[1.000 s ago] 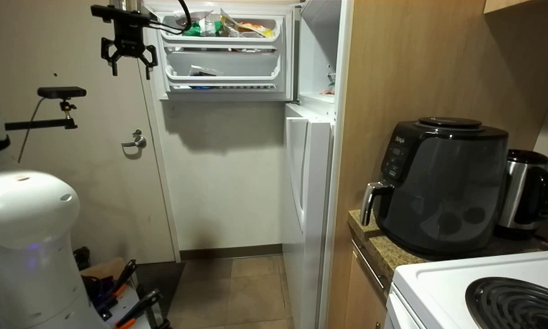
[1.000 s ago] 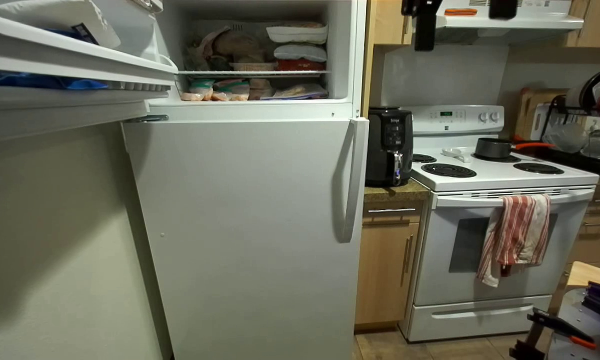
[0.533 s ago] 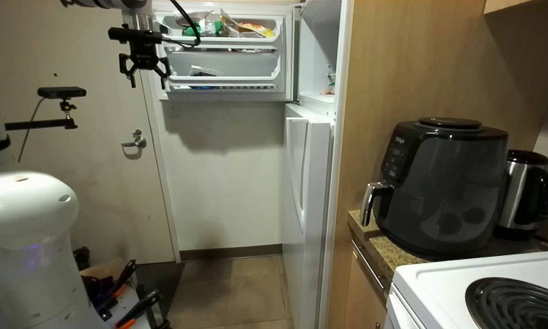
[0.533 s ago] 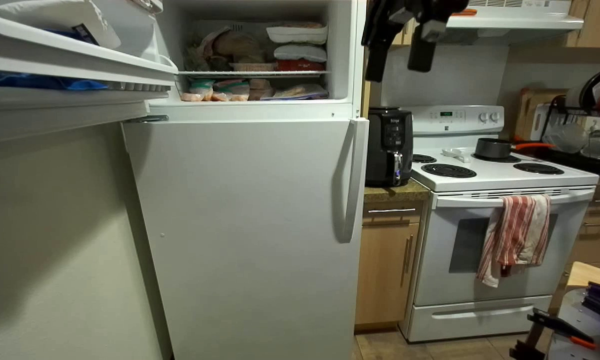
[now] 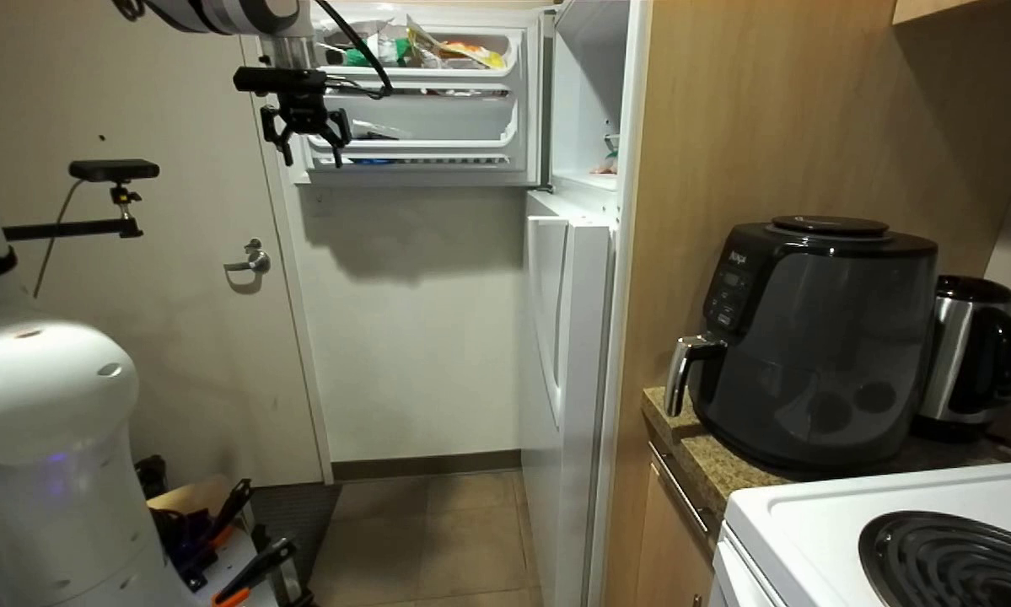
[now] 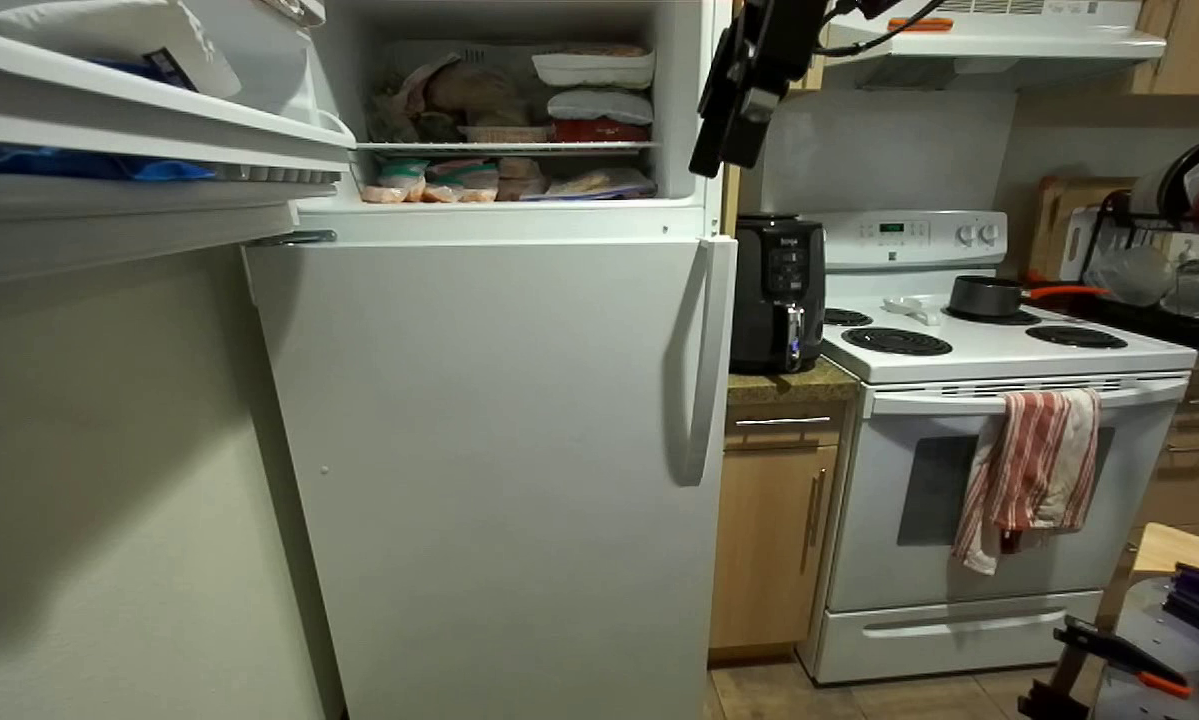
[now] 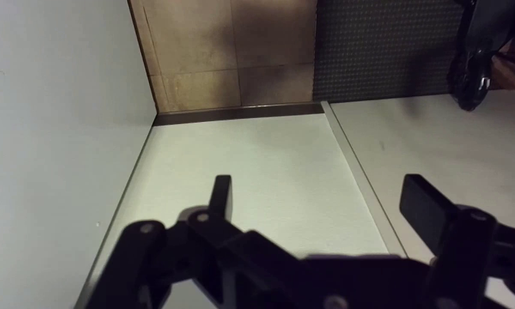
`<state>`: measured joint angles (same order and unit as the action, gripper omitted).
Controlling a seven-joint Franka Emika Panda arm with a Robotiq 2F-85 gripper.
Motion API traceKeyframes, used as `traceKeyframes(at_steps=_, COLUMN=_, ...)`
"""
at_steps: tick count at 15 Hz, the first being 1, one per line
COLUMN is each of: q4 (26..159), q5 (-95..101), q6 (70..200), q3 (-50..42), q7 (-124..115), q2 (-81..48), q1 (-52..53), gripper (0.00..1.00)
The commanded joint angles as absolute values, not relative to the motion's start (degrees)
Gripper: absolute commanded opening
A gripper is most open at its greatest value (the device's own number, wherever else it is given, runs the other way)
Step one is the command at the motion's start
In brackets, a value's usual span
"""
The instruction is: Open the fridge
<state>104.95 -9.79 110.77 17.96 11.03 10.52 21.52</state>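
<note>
I read the fridge (image 6: 489, 450) as smooth and softly satin. My gripper (image 7: 315, 193) looks matt, with small metal screws (image 7: 147, 228), while my arm (image 5: 45, 388) is smooth, plastic by its sheen. The air fryer (image 5: 817, 337) is glossy plastic, its handle (image 5: 679, 375) polished like chrome; the kettle (image 5: 948, 362) pairs shiny metal with plastic. From here I take the stove (image 5: 809, 518) for glossy enamel, the counter (image 5: 720, 462) for speckled stone, the cabinet (image 6: 764, 550) for smooth wood. The towel (image 6: 1039, 460) is creased cloth, the mat (image 7: 382, 56) rough-textured, the tiles (image 7: 188, 38) matt.

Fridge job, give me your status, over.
End effector open, empty. Upper fridge door open, lower door shut. Nothing seen blocking lower handle.
</note>
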Motion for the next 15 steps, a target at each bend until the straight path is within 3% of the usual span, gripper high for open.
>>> traceKeyframes(at_steps=1, q4=111.97, q5=-10.71, q6=115.15, q3=17.35, q7=5.65, q2=16.00, q1=19.68, gripper=1.00)
traceKeyframes(at_steps=15, q4=124.67, q5=-9.14, q6=114.73, q3=11.73, q7=-0.76, q2=27.73, q1=13.34, gripper=1.00)
